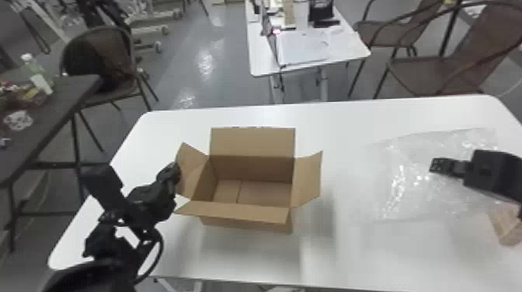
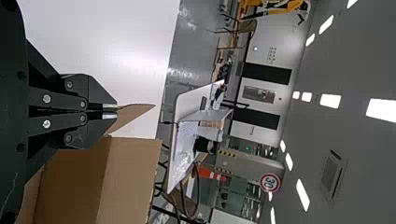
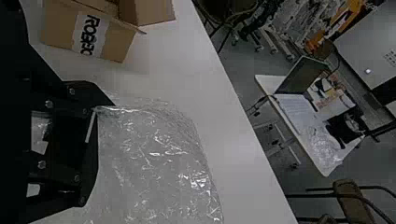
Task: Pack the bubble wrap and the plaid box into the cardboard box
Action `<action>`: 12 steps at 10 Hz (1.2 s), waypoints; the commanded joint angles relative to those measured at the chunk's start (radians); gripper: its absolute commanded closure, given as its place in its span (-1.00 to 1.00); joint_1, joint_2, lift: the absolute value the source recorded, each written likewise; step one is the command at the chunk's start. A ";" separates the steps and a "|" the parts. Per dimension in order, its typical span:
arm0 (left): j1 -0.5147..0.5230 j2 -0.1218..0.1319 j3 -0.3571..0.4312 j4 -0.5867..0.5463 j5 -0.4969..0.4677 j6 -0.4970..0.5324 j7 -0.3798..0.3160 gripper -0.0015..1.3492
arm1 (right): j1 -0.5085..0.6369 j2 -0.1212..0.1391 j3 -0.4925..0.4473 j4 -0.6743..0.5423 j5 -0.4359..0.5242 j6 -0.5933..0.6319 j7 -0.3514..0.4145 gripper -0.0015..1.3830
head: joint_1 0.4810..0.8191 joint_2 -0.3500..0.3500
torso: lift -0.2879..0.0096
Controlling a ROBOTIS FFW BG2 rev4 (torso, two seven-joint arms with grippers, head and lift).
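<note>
The open cardboard box stands left of centre on the white table, flaps spread, its inside bare. My left gripper is beside its left flap; in the left wrist view the gripper is shut, tips close to a cardboard flap. Clear bubble wrap lies spread on the right. Over it is my right gripper; in the right wrist view the gripper is shut on the edge of the bubble wrap. A tan boxy object, perhaps the plaid box, sits near the right edge, partly hidden.
The white table has bare surface in front of the cardboard box and between it and the wrap. A dark side table with a bottle stands at the left. Behind are chairs and another white table.
</note>
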 commanded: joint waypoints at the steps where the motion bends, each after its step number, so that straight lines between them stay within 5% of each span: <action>1: 0.000 -0.003 -0.002 0.000 -0.003 0.001 0.001 0.78 | -0.028 -0.001 -0.015 -0.030 -0.101 0.015 -0.031 0.86 | 0.27 0.60 | 0.12; 7: -0.015 -0.003 -0.022 0.006 -0.021 0.011 0.001 0.78 | -0.182 -0.033 0.014 -0.059 -0.336 0.018 -0.051 0.86 | 0.14 0.71 | 0.12; 8: -0.017 -0.003 -0.024 0.009 -0.021 0.012 0.001 0.78 | -0.194 -0.032 0.060 0.001 -0.340 -0.003 0.010 0.86 | 0.07 0.73 | 0.12; 9: -0.017 -0.003 -0.025 0.009 -0.021 0.012 0.001 0.78 | -0.202 -0.015 0.132 0.099 -0.296 -0.026 0.127 0.86 | 0.05 0.78 | 0.12; 10: -0.018 -0.003 -0.027 0.009 -0.021 0.011 0.003 0.78 | -0.220 0.013 0.189 0.170 -0.110 -0.046 0.314 0.86 | 0.06 0.88 | 0.12; 12: -0.017 -0.003 -0.029 0.011 -0.021 0.008 0.003 0.78 | -0.269 0.019 0.359 0.365 0.158 -0.204 0.685 0.86 | 0.07 0.99 | 0.12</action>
